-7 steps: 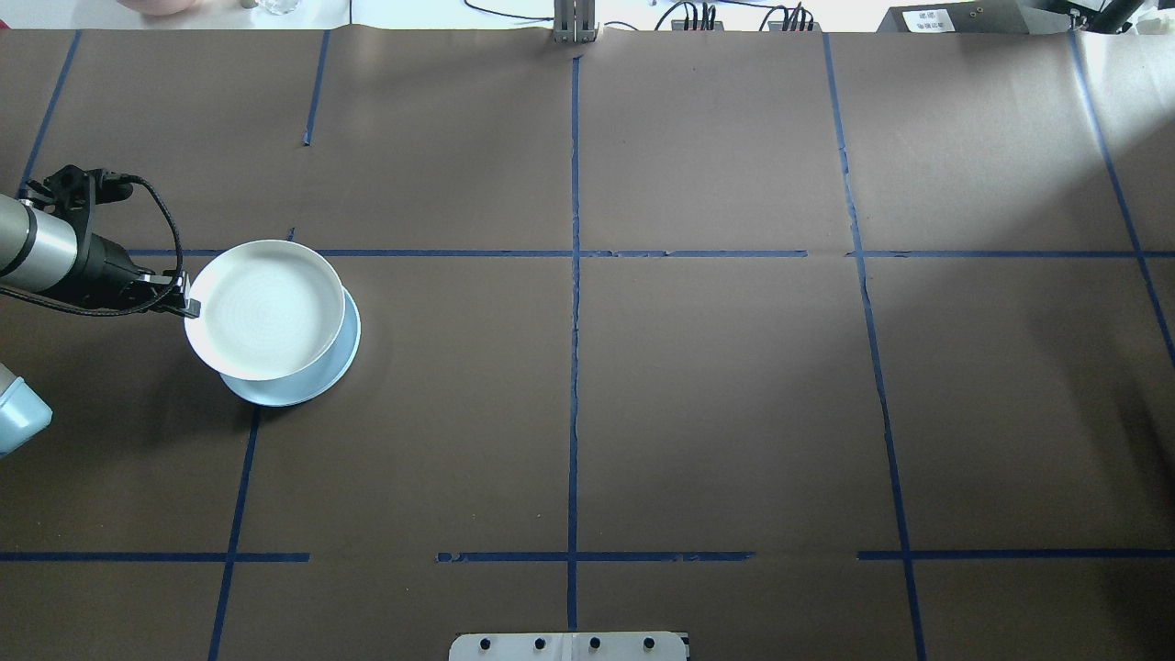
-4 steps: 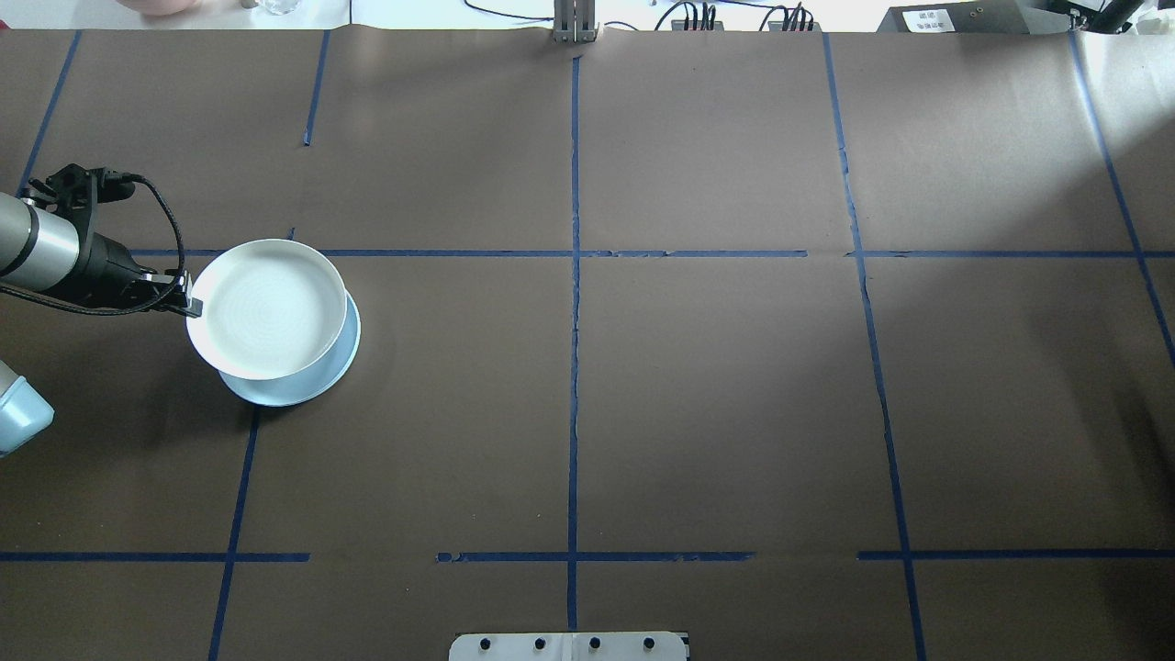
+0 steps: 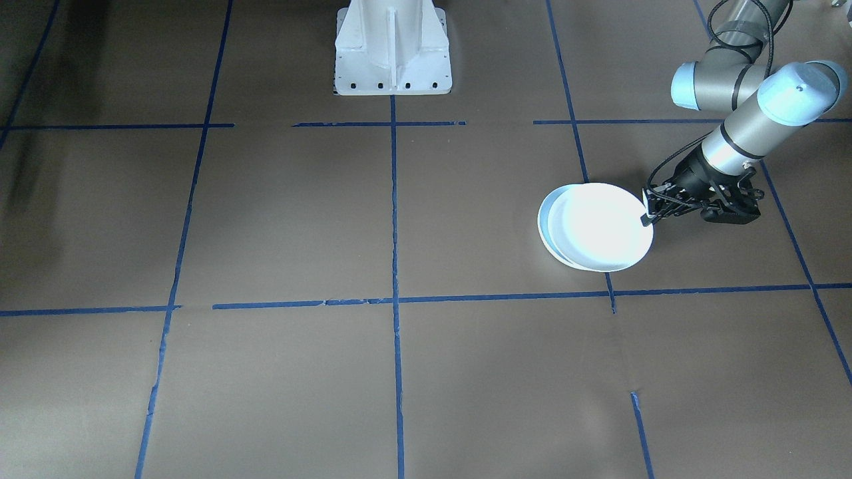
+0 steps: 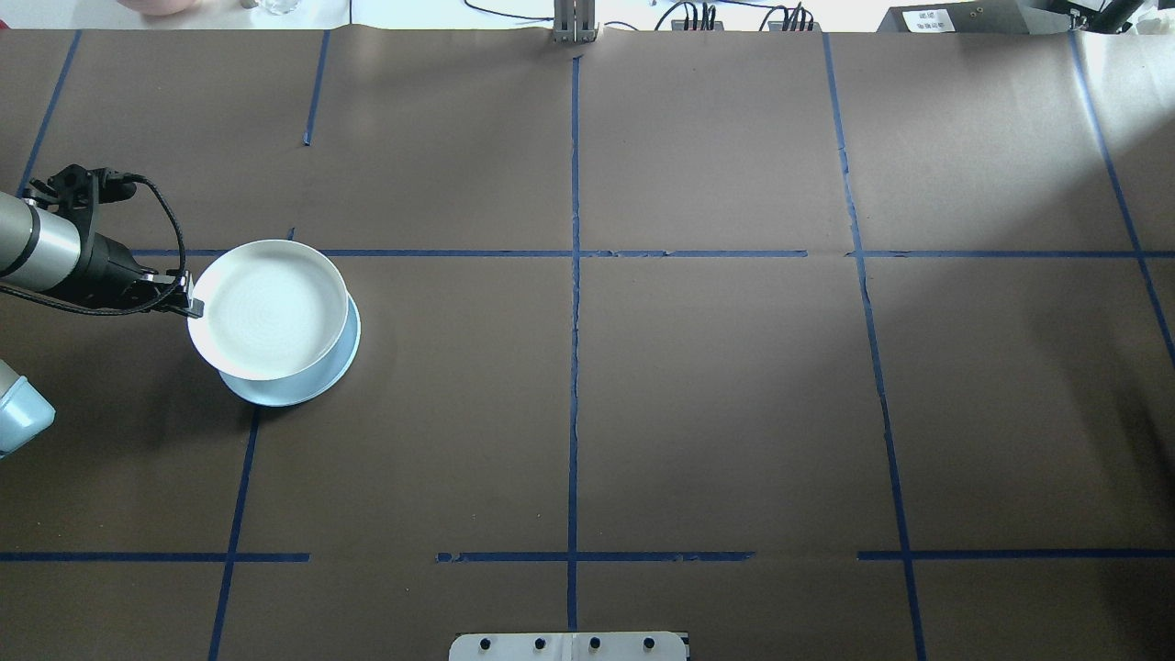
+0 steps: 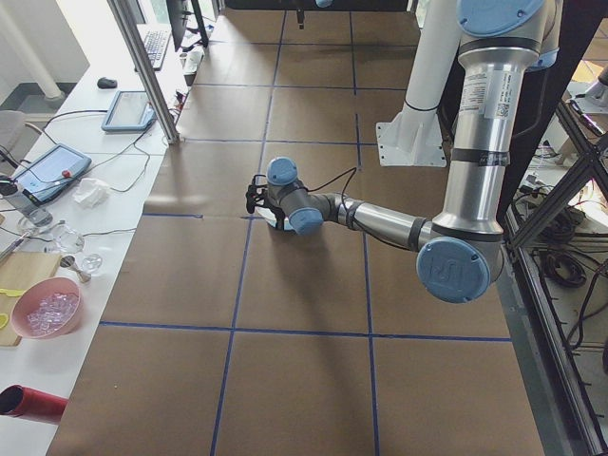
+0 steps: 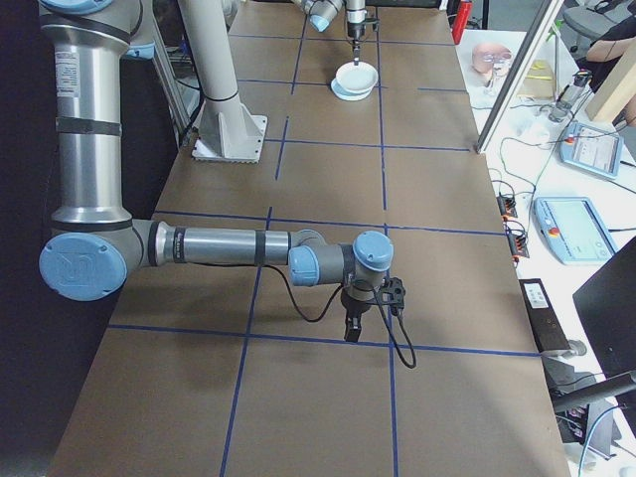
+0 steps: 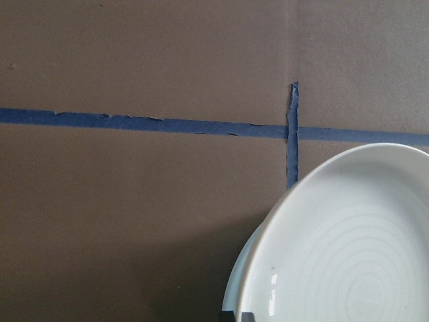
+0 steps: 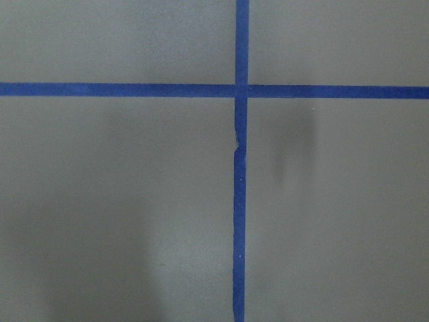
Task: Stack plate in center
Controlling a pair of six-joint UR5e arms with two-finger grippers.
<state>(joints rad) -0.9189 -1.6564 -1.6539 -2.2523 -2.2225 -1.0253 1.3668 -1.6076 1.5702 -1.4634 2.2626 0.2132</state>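
A pale plate [image 4: 266, 308] with faint concentric rings hangs just above a second, pale blue plate [image 4: 347, 353] that lies on the table at the left. The upper plate covers most of the lower one, which shows as a crescent on the near-right side. My left gripper [image 4: 193, 306] is shut on the upper plate's left rim, also seen in the front-facing view [image 3: 647, 216] beside that plate [image 3: 606, 226]. The left wrist view shows the ringed plate [image 7: 348, 255] close up. My right gripper [image 6: 353, 326] shows only in the exterior right view, pointing down over the tape; I cannot tell its state.
Brown paper with a blue tape grid [image 4: 575, 367] covers the table. The robot's base mount [image 3: 393, 53] stands at the near edge. Cables and boxes [image 4: 955, 16] line the far edge. A side bench holds a tablet [image 5: 133, 109] and a pink bowl [image 5: 43, 309].
Almost nothing. The held plate and left gripper have drifted very slightly to the right over the lower plate.
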